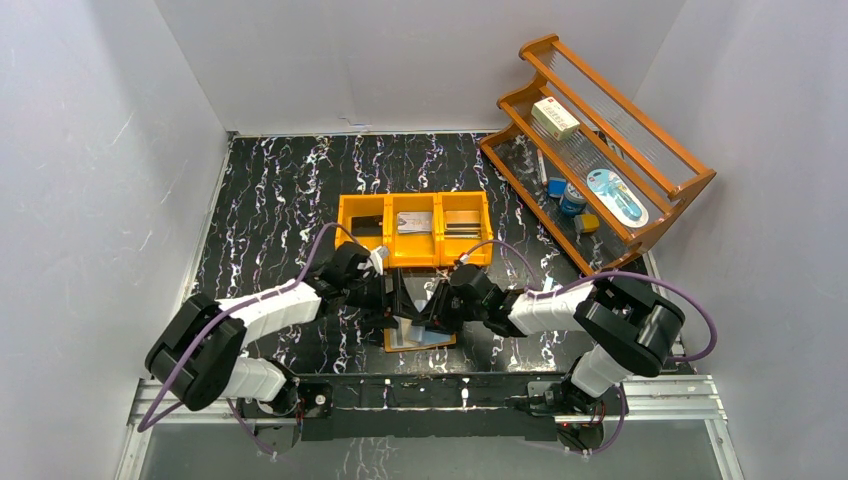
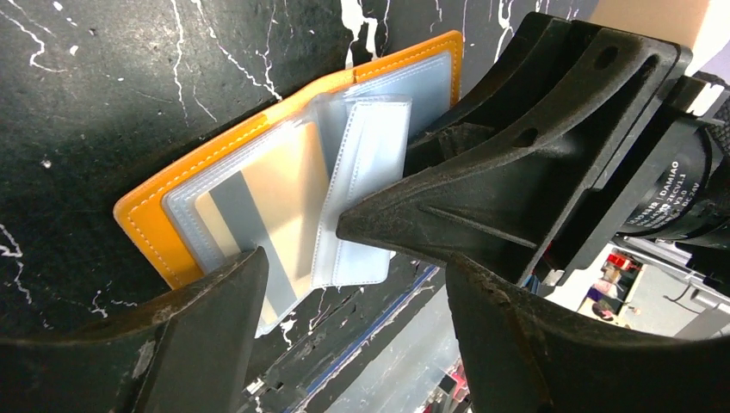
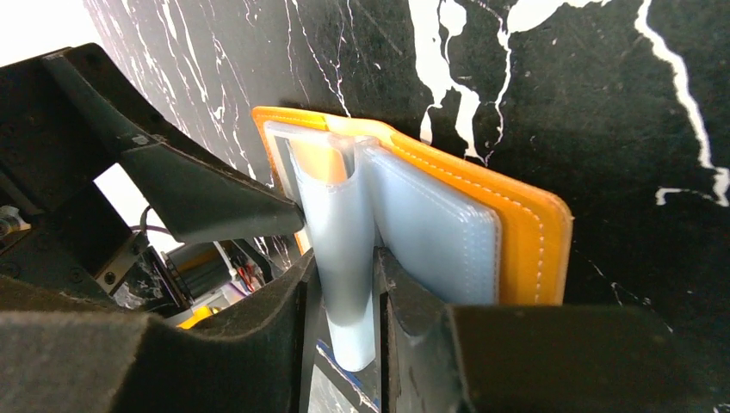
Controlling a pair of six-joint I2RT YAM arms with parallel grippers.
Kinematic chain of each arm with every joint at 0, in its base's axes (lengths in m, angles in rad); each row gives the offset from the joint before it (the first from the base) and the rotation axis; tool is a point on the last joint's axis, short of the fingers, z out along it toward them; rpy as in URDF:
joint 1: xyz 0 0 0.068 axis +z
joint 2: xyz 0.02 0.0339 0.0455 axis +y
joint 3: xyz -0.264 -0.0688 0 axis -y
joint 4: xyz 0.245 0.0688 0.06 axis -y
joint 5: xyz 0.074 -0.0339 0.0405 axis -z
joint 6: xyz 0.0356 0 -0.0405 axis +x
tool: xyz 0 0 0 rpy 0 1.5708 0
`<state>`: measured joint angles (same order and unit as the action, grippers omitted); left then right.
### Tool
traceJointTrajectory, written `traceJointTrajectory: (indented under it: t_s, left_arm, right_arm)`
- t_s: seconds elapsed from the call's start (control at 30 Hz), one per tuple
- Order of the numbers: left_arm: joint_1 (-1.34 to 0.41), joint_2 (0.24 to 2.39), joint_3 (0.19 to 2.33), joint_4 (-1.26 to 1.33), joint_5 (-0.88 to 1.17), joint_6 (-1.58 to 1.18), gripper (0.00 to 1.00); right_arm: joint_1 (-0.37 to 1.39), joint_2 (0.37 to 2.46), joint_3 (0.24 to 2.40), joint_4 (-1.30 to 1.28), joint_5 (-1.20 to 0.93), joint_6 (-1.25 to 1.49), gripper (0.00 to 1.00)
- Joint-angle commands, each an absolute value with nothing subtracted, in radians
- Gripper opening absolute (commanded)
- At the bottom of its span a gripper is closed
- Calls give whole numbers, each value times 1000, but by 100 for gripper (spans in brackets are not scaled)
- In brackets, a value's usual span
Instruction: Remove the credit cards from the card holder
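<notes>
Card holder (image 1: 420,338) laid open at the table's (image 1: 270,200) near edge.
The clear sleeve (image 3: 340,224) is pinched upright by the right claw (image 3: 344,275); the left claw (image 2: 353,271) is held spread over the striped card (image 2: 258,215); "DAMIAO" is read on the right wrist motor (image 2: 667,189).

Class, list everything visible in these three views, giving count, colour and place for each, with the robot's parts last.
table: one, black with white veins, centre
card holder: one, tan-orange with clear sleeves, open, near edge
bin: one, orange, three compartments, mid-table
credit cards: one pale, grey-striped, in a sleeve; two greyish, in the bin
rack: one, brown wood, far right
white box: one, rack's top shelf
small items: several, mostly blue, lower shelves
left gripper: one, black, open by the holder
right gripper: one, black, shut on a clear sleeve
</notes>
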<state>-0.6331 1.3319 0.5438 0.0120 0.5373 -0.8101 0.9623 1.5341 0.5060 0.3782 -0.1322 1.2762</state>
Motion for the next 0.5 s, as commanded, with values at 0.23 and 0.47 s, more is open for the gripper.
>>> traceJointTrajectory:
  t_s: [0.23,0.47]
  left_arm:
    - [-646,1359,482,100,519,-895,58]
    - [-645,1294,520,124,513,-891,60]
  right_arm:
    - [947,1534,479,430,-157,1298,37]
    - [941,1517,470,407,-149,1294,38]
